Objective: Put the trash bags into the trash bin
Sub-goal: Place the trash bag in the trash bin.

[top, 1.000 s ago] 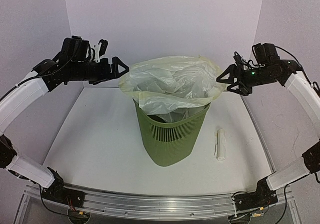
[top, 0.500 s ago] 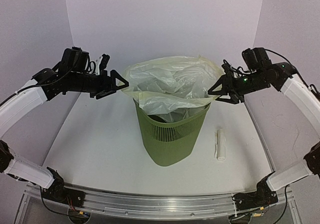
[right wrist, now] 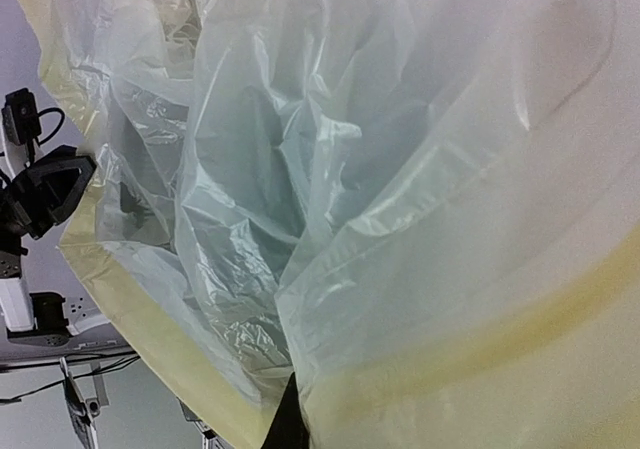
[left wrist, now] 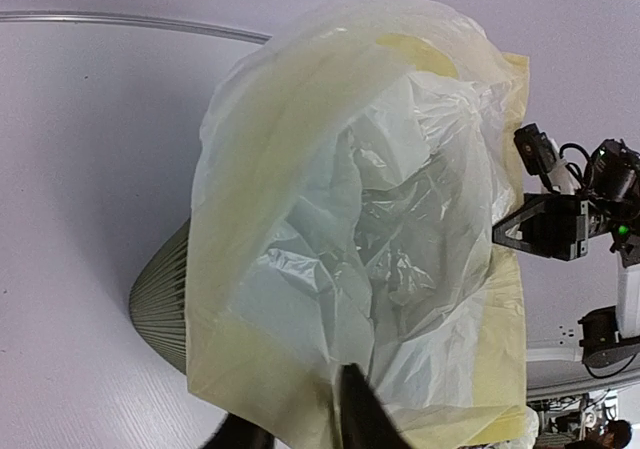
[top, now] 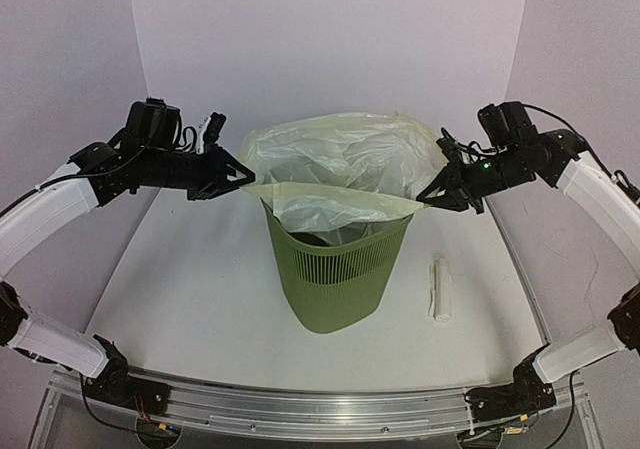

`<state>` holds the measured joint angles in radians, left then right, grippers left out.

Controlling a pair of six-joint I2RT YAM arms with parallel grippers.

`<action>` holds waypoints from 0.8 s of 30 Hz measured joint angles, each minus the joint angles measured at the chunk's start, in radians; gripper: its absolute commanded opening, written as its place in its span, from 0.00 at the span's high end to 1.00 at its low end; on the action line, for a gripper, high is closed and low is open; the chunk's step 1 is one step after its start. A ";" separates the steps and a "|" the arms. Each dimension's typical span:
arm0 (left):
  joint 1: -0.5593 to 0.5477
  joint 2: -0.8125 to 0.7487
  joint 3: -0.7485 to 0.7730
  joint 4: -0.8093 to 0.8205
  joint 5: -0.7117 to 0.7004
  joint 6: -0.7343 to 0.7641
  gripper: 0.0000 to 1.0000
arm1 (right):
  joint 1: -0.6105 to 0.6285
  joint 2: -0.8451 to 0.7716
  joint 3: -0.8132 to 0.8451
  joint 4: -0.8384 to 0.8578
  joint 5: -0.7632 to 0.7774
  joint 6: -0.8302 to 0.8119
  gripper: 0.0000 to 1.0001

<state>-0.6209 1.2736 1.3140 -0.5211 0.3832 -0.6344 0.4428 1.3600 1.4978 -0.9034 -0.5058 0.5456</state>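
Top external view: the bag (top: 340,164) is seen stretched over the bin (top: 335,269) at the middle of the table (top: 180,289), its body sunk inside and its hem spread wider than the rim. The hem is pinched at 9 o'clock by the left gripper (top: 243,177), whose jaws appear clenched on the film, and at 3 o'clock by the right gripper (top: 425,197), which is clamped tight on the opposite edge. The bag's mouth is turned upward and its long axis is drawn from 9 to 3 o'clock between the two grips. The bin is stood upright, open end up.

For the step to be done well, both grips would best be lowered together and evenly, so that the hem is folded down outside the rim. The film should be kept taut but not torn, and the light bin should not be tipped. A white roll (top: 441,289) is left lying at 4 o'clock.
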 measured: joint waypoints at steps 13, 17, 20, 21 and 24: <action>0.000 -0.134 -0.046 0.017 0.051 -0.004 1.00 | 0.008 -0.085 -0.023 0.011 -0.119 -0.027 1.00; 0.000 -0.220 -0.158 0.037 0.071 -0.007 1.00 | 0.008 -0.140 -0.115 0.024 -0.146 -0.052 1.00; 0.000 -0.278 -0.259 0.051 0.090 -0.012 1.00 | 0.009 -0.178 -0.191 0.035 -0.167 -0.068 1.00; 0.000 -0.293 -0.289 0.061 0.102 -0.013 1.00 | 0.010 -0.187 -0.213 0.042 -0.173 -0.073 1.00; 0.000 -0.326 -0.358 0.105 0.144 -0.013 1.00 | 0.012 -0.206 -0.267 0.062 -0.183 -0.092 1.00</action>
<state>-0.6212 0.9473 0.9558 -0.4158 0.5268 -0.6477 0.4544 1.1540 1.2313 -0.8410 -0.6886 0.4532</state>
